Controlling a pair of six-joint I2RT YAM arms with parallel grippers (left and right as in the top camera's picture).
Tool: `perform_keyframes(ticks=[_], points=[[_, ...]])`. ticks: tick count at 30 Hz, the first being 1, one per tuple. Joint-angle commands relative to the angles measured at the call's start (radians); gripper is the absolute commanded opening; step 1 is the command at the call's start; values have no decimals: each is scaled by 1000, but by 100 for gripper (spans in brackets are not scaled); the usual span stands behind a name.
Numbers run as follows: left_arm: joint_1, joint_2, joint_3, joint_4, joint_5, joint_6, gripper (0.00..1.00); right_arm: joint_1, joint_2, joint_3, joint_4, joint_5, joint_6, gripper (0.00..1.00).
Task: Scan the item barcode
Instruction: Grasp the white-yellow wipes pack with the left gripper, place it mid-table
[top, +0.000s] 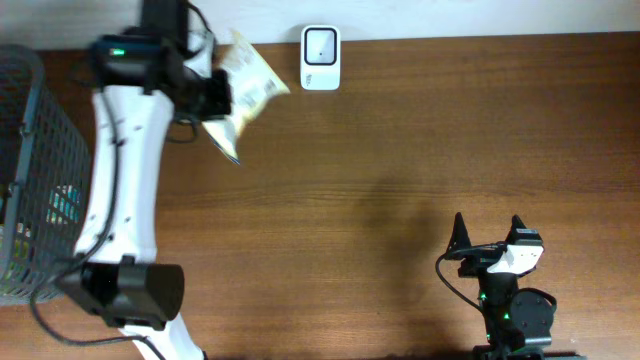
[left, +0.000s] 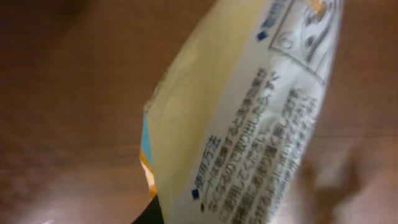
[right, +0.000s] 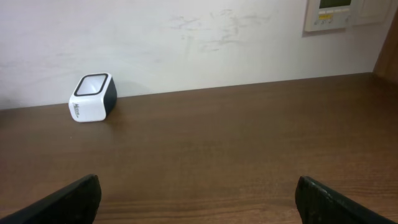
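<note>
Gripping the yellow packet (top: 255, 80), left gripper (top: 222, 96) sits at the scanner's (top: 320, 58) 9 o'clock, scan seemingly not yet done; right gripper (top: 488, 238) idle, jaws spread.

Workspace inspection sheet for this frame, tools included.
Surface: brown wood table, bare across the middle.
Job's things: yellow-and-white packet held up just left of the white scanner, which sits at the far edge; no barcode visible in these views, only printed text in the left wrist view.
Clutter: wire basket at the left edge, with goods inside.
Grippers: left tool shut on the packet; right tool open and empty, low at near right.
Cables: black cable along the left arm; looped cable beside the right arm.
Surroundings: white wall behind the table, wall panel at upper right.
</note>
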Motion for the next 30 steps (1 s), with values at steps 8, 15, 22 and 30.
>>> perform_keyframes(ticks=[8, 15, 22, 30], points=[[-194, 35, -420, 217, 179, -87, 19, -6, -7, -8, -1, 11, 1, 99], [-212, 35, -423, 241, 145, -93, 62, -6, -7, -8, -1, 11, 1, 99], [-156, 32, -75, -21, -173, -92, 80, -6, -7, -8, -1, 11, 1, 99], [420, 17, 668, -294, -291, -150, 81, -6, -7, -8, -1, 11, 1, 99]])
